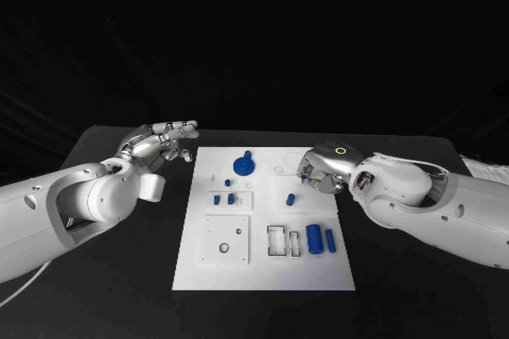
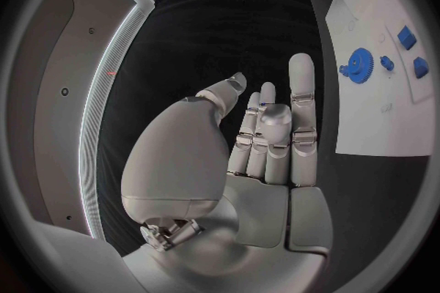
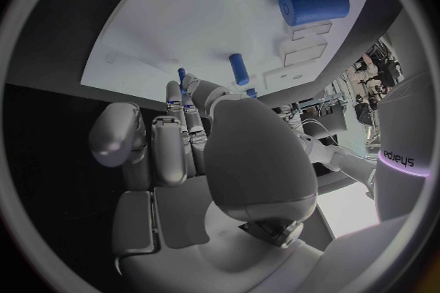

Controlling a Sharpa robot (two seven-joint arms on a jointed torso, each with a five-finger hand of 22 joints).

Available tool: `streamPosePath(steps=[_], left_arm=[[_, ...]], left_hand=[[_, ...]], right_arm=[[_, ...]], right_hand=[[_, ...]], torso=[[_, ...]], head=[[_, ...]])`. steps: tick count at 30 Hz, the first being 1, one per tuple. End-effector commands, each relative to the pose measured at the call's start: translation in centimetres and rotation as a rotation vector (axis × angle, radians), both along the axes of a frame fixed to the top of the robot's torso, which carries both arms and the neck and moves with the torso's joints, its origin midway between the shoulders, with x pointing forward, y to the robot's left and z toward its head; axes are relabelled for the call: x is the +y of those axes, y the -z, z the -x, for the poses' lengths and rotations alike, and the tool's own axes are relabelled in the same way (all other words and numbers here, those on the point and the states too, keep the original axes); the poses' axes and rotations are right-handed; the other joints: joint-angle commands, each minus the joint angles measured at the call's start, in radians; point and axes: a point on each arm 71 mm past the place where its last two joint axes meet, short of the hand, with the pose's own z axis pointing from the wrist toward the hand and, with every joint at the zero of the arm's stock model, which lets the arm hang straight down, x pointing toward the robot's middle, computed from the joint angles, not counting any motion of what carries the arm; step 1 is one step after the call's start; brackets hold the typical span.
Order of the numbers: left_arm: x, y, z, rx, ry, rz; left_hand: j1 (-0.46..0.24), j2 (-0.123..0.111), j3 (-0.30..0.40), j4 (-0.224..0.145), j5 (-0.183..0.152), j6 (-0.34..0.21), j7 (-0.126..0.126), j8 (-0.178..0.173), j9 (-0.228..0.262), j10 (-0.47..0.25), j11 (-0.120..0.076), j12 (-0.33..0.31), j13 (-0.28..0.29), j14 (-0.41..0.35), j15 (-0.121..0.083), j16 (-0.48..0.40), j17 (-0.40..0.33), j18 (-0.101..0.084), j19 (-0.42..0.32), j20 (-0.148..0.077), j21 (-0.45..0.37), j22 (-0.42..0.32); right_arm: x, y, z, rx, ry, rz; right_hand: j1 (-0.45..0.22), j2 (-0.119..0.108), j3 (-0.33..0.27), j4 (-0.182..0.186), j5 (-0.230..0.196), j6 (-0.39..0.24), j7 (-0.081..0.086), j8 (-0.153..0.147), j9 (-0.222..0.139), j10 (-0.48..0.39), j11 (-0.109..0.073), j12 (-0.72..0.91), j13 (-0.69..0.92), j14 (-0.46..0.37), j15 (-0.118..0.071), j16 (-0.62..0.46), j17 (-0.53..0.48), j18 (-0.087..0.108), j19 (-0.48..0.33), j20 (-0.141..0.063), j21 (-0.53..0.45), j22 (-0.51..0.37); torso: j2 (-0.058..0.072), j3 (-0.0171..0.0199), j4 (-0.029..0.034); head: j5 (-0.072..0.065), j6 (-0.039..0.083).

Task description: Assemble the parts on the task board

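Black desk (image 1: 106,280) carries the white task board (image 1: 265,265) in its middle; left hand (image 1: 165,140) hovers off the board's far left corner, fingers straight and apart, holding nothing; right hand (image 1: 318,173) curls over the board's right edge, whether it holds anything I cannot tell; blue gear (image 1: 244,165) stands near the far edge; blue cylinder (image 1: 314,238) lies near the right edge.

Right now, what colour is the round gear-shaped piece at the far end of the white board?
Blue. The round toothed gear piece shows best in the left wrist view.
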Motion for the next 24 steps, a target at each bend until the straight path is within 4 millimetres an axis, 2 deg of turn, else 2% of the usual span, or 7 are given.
streamPosePath(steps=[1, 9, 15, 19, 21, 24], left_arm=[[0.1, 0.0, 0.0, -0.003, -0.003, 0.003], [0.2, 0.0, -0.1, -0.005, -0.009, 0.001], [0.2, 0.0, -0.2, -0.006, -0.009, 0.002], [0.2, 0.0, -0.2, -0.007, -0.009, 0.002], [0.1, 0.0, -0.2, -0.008, -0.007, 0.003], [-0.2, 0.0, -0.3, -0.009, 0.001, 0.006]], left_hand=[[0.004, 0.009, -0.006, -0.001, 0.003, -0.005, -0.001, -0.003, -0.001, -0.009, 0.001, 0.003, 0.002, -0.002, 0.004, 0.000, -0.002, 0.017, -0.001, 0.010, -0.004, -0.002], [0.004, 0.009, -0.007, -0.002, 0.003, -0.006, -0.001, -0.003, -0.001, -0.011, 0.001, 0.003, 0.002, -0.002, 0.005, 0.000, -0.002, 0.017, 0.000, 0.010, -0.004, -0.002], [0.004, 0.009, -0.007, -0.002, 0.004, -0.007, -0.001, -0.003, -0.001, -0.011, 0.001, 0.003, 0.002, -0.002, 0.005, 0.001, -0.002, 0.017, 0.000, 0.010, -0.004, -0.002], [0.005, 0.009, -0.008, -0.002, 0.004, -0.007, 0.000, -0.003, -0.001, -0.012, 0.001, 0.004, 0.002, -0.002, 0.005, 0.001, -0.002, 0.017, 0.000, 0.010, -0.005, -0.002], [0.005, 0.009, -0.008, -0.002, 0.004, -0.007, 0.000, -0.003, -0.001, -0.012, 0.001, 0.004, 0.002, -0.002, 0.005, 0.001, -0.002, 0.017, 0.000, 0.010, -0.005, -0.002], [0.004, 0.009, -0.009, -0.003, 0.004, -0.009, 0.000, -0.003, -0.001, -0.014, 0.002, 0.005, 0.002, -0.002, 0.006, 0.001, -0.001, 0.017, 0.000, 0.011, -0.005, -0.003]], right_arm=[[0.4, -0.8, 0.5, -0.037, -0.018, -0.029], [1.9, -2.9, 2.0, -0.079, -0.080, -0.088], [3.5, -3.6, 2.9, -0.081, -0.127, -0.115], [4.8, -3.7, 3.3, -0.069, -0.162, -0.135], [5.6, -3.5, 3.6, -0.058, -0.182, -0.147], [7.0, -2.5, 4.3, -0.024, -0.218, -0.170]], right_hand=[[-0.002, 0.006, 0.004, -0.003, 0.007, 0.005, 0.002, 0.004, 0.001, 0.005, 0.000, -0.002, 0.001, 0.056, 0.005, 0.006, 0.000, 0.012, 0.008, -0.001, 0.007, 0.001], [-0.003, 0.006, 0.006, -0.005, 0.008, 0.006, 0.003, 0.004, 0.002, 0.007, 0.000, -0.003, 0.001, 0.056, 0.005, 0.007, 0.002, 0.011, 0.009, -0.001, 0.009, 0.005], [-0.003, 0.006, 0.006, -0.006, 0.008, 0.007, 0.003, 0.004, 0.002, 0.008, 0.000, -0.003, 0.001, 0.057, 0.005, 0.009, 0.004, 0.011, 0.009, -0.002, 0.009, 0.005], [-0.003, 0.006, 0.007, -0.007, 0.009, 0.007, 0.004, 0.004, 0.002, 0.009, 0.000, -0.004, 0.001, 0.057, 0.005, 0.009, 0.004, 0.011, 0.009, -0.002, 0.010, 0.006], [-0.003, 0.006, 0.007, -0.007, 0.009, 0.007, 0.004, 0.004, 0.002, 0.009, 0.000, -0.004, 0.001, 0.057, 0.005, 0.009, 0.004, 0.011, 0.009, -0.002, 0.010, 0.006], [-0.003, 0.007, 0.009, -0.009, 0.009, 0.007, 0.005, 0.004, 0.003, 0.009, 0.001, -0.005, 0.001, 0.057, 0.005, 0.009, 0.004, 0.012, 0.009, -0.003, 0.009, 0.004]], torso=[[0.000, -0.0007, -0.0006], [-0.001, -0.0016, 0.0004], [-0.001, -0.0020, 0.0018], [-0.001, -0.0029, 0.0026], [0.000, -0.0027, 0.0009], [0.000, -0.0024, 0.0017]], head=[[0.000, 0.000], [0.003, 0.004], [0.018, 0.005], [0.035, 0.002], [0.055, -0.002], [0.084, -0.013]])
